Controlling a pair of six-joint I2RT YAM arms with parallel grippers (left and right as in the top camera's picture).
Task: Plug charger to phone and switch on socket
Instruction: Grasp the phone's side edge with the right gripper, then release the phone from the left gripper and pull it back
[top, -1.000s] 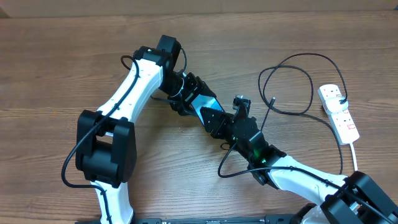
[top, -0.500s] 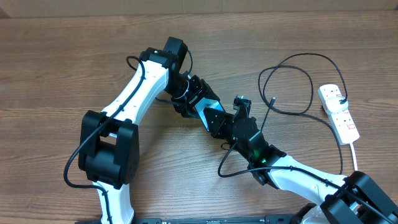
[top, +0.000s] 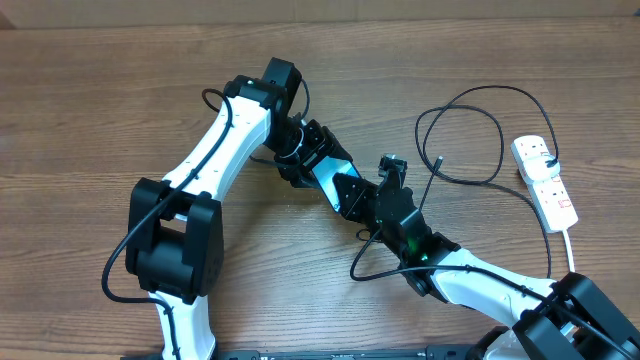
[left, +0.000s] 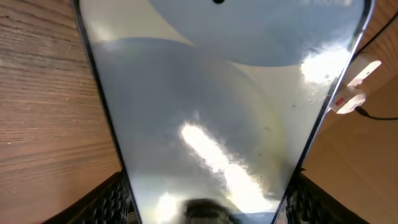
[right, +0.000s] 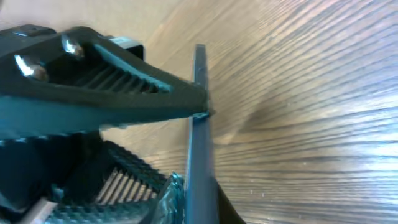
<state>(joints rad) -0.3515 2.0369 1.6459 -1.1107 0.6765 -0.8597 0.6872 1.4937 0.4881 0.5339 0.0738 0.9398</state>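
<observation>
The phone (top: 335, 180) hangs above the table between both arms, its light blue screen (left: 211, 112) filling the left wrist view. My left gripper (top: 318, 160) is shut across the phone's width, one finger on each black edge (left: 208, 205). My right gripper (top: 372, 205) is shut on the other end; the right wrist view shows the phone edge-on (right: 200, 143) pinched between its jaws (right: 199, 205). The charger (top: 470, 130) lies looped on the table to the right, its plug tip (top: 440, 160) free. The white socket (top: 545, 178) lies at the far right.
The socket's white cord (top: 572, 250) runs toward the front edge on the right. The socket (left: 354, 93) also shows beyond the phone in the left wrist view. Bare wooden table (top: 100, 120) spreads to the left and behind.
My right gripper has closed on the phone's end. The left arm shifted slightly right early on and has held the phone still since.
</observation>
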